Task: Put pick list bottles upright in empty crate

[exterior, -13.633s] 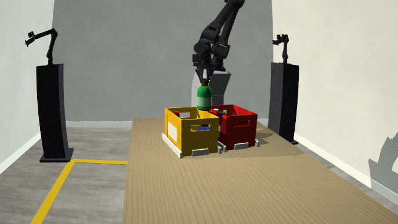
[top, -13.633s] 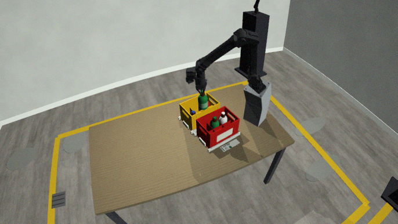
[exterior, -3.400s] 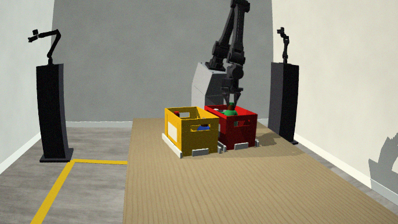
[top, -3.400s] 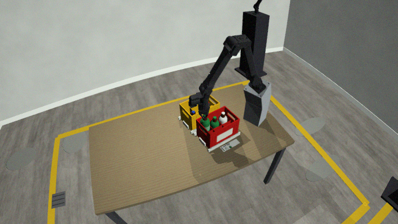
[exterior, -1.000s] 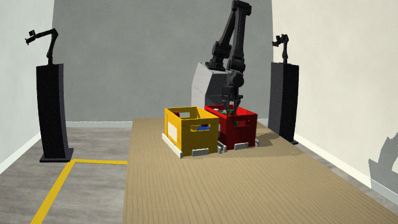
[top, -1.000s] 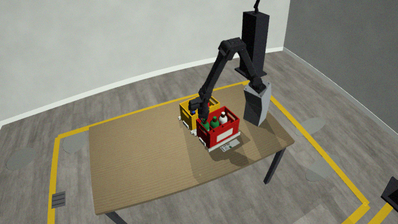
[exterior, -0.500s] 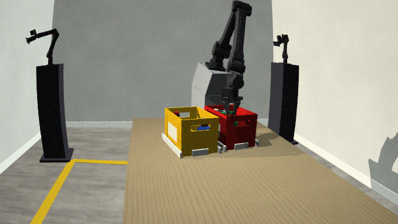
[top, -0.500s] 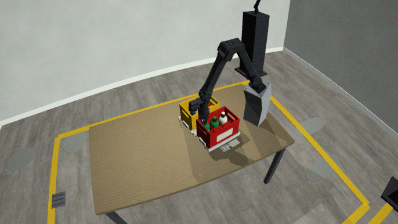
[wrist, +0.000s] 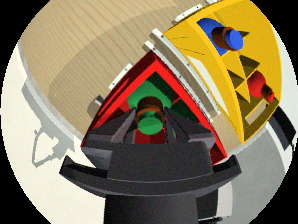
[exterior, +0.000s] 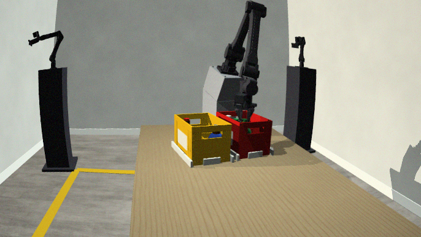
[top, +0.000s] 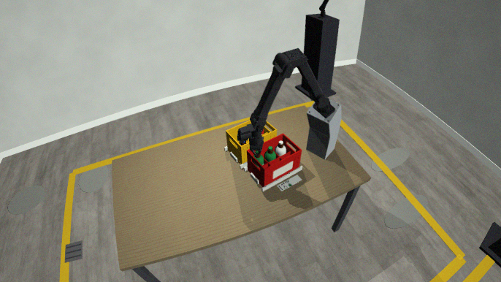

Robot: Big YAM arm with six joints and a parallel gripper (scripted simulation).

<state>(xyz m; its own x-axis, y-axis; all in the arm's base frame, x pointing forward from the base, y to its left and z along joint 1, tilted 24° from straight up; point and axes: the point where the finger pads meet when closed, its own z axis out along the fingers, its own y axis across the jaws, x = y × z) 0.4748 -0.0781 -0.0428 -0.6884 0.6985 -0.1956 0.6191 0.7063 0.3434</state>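
My gripper (top: pixel 256 152) (exterior: pixel 244 118) (wrist: pixel 152 117) reaches down into the red crate (top: pixel 271 176) (exterior: pixel 258 135) (wrist: pixel 124 91) at its left end. It is shut on a green-labelled bottle (top: pixel 259 159) (wrist: pixel 150 125) with a green cap, held upright inside the crate. A second green bottle (top: pixel 270 154) and a white bottle (top: pixel 280 147) stand upright in the same crate. The pick list (top: pixel 290 183) lies on the table in front of the red crate. The yellow crate (top: pixel 234 144) (exterior: pixel 212 144) (wrist: pixel 200 50) stands beside it and holds a blue bottle (wrist: pixel 216 32) (exterior: pixel 215 134) and a red bottle (wrist: pixel 260 86).
The two crates stand side by side, held by small grey stops on the table (top: pixel 182 204). The arm's grey base (top: pixel 323 135) stands just behind the red crate. Black camera pillars (exterior: pixel 55 116) (exterior: pixel 299 107) stand off the table.
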